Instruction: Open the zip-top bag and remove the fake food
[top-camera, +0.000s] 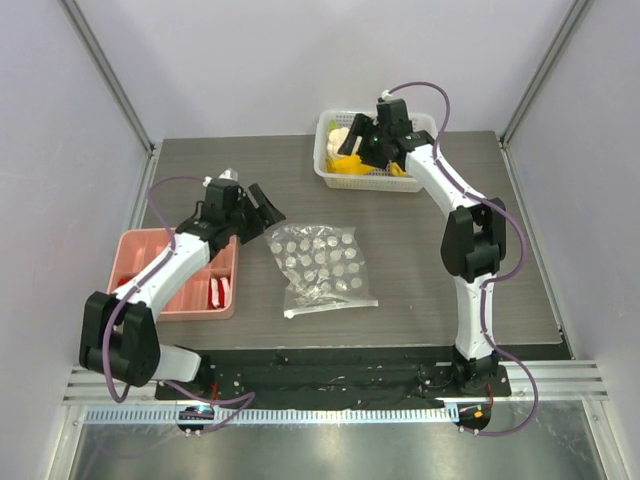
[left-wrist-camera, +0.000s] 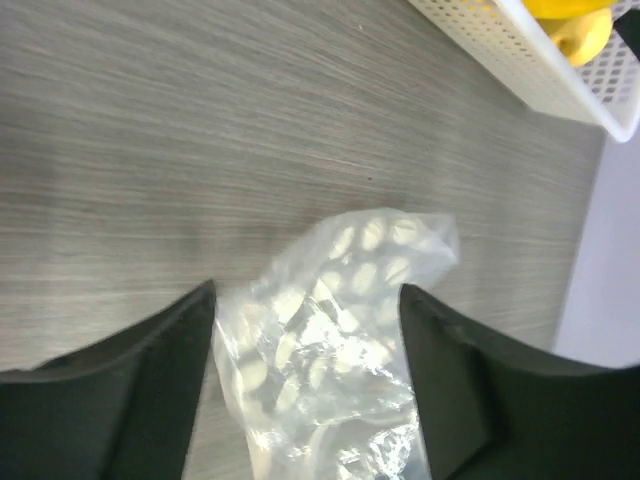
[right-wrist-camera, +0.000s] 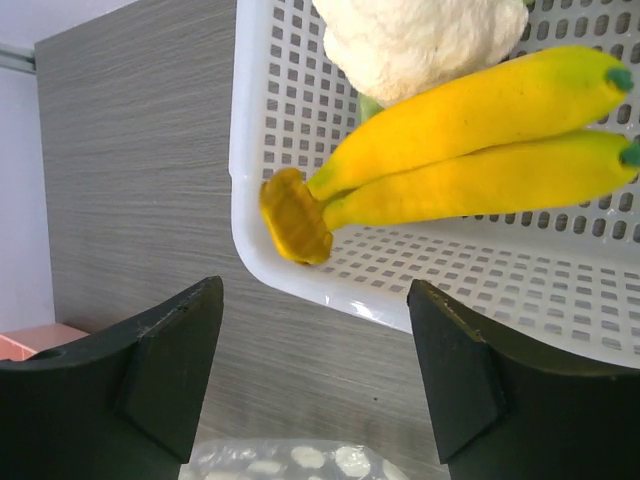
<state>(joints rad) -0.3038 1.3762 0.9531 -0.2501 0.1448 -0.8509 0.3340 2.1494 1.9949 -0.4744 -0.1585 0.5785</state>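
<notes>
Gaping wide and gripping nothing, the jaws of the left gripper (left-wrist-camera: 305, 300) are seen framing one crumpled end of the zip-top bag (top-camera: 320, 262). The bag is not touched. The bag lies flat on the table (top-camera: 420, 270) between the two arms, and no food can be made out inside it.

The jaws of the right gripper (right-wrist-camera: 315, 300) are likewise released and empty, held above the near wall of the white basket (right-wrist-camera: 243, 100). A release spot is suggested, since the banana bunch (right-wrist-camera: 470, 170) and the cauliflower (right-wrist-camera: 420, 40) rest inside. A yellow-orange fruit (left-wrist-camera: 580, 35) is also glimpsed there.

A pink tray (top-camera: 140, 235) with red pieces (top-camera: 218, 290) sits under the left arm, well apart from the bag. Nothing is seen blocking either arm.
</notes>
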